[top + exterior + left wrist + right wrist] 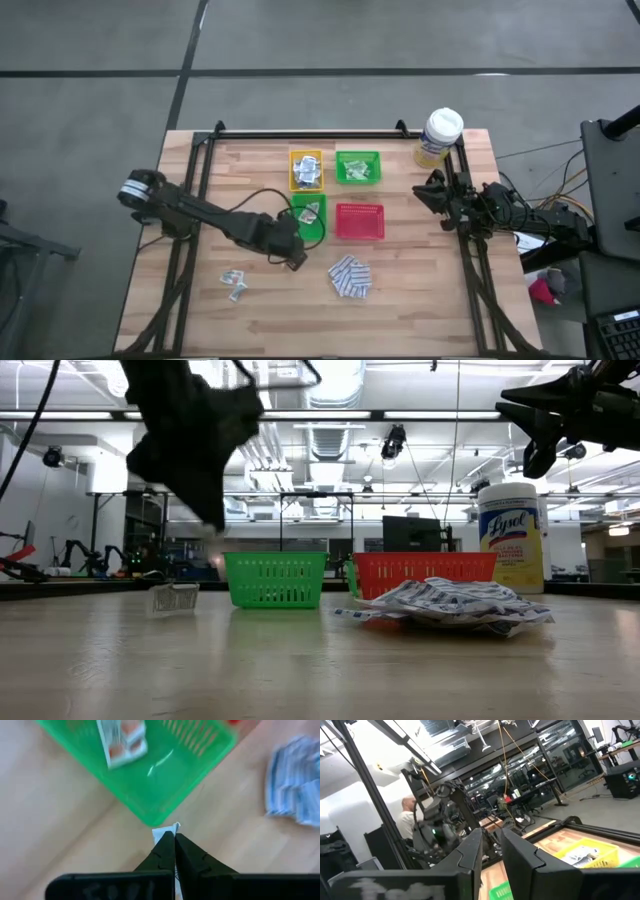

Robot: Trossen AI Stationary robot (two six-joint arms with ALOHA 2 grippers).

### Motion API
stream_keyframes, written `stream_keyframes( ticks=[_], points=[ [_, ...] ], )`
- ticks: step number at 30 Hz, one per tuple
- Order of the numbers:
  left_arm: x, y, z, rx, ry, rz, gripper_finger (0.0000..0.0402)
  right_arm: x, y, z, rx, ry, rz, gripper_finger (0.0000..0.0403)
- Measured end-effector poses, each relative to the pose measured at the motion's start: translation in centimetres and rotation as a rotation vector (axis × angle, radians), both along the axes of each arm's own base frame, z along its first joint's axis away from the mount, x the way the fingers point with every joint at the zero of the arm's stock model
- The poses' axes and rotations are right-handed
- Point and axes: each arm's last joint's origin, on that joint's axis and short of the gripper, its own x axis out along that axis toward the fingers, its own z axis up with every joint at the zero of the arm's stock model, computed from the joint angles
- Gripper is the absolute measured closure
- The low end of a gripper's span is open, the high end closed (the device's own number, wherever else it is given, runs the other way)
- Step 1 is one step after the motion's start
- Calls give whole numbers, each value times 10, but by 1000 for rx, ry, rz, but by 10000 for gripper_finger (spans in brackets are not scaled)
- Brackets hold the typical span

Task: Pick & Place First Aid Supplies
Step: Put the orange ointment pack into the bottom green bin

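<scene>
Wooden planking forms the counter (420, 300), and on it four small trays cluster near the middle, with a yellow canister (438, 136) at the far right corner. Above the near corner of the green tray (311, 217), the left gripper (296, 257) has its fingers (165, 851) pressed together on a small white packet (165, 833), whose edge pokes out just past the tips. It hangs clear of the wood, just outside the tray's rim, and that tray already holds a packet with orange markings (122, 742). To finish this step well, the arm should probably carry the packet fully over the rim and well inside the tray before letting go, since so light a sachet could flutter or catch on the wall and fall outside. A low release would help. More supplies wait: a heap of blue-and-white pads (350, 276) near the front and two loose packets (234, 283) to the left of it. At the right edge the right gripper (436, 192) waits near the canister, its fingers (470, 852) a little apart and holding nothing.
</scene>
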Motion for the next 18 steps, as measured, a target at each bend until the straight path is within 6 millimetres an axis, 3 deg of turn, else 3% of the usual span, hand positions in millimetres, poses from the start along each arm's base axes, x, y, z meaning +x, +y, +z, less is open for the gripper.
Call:
stream_keyframes(
  ticks=[12,18],
  points=[
    [-7,10,61,300,-305,-215,401,1,0,-2,-1,19,-1,319],
    [2,26,71,473,-392,-39,401,1,0,-2,-3,20,-2,321]
  ],
)
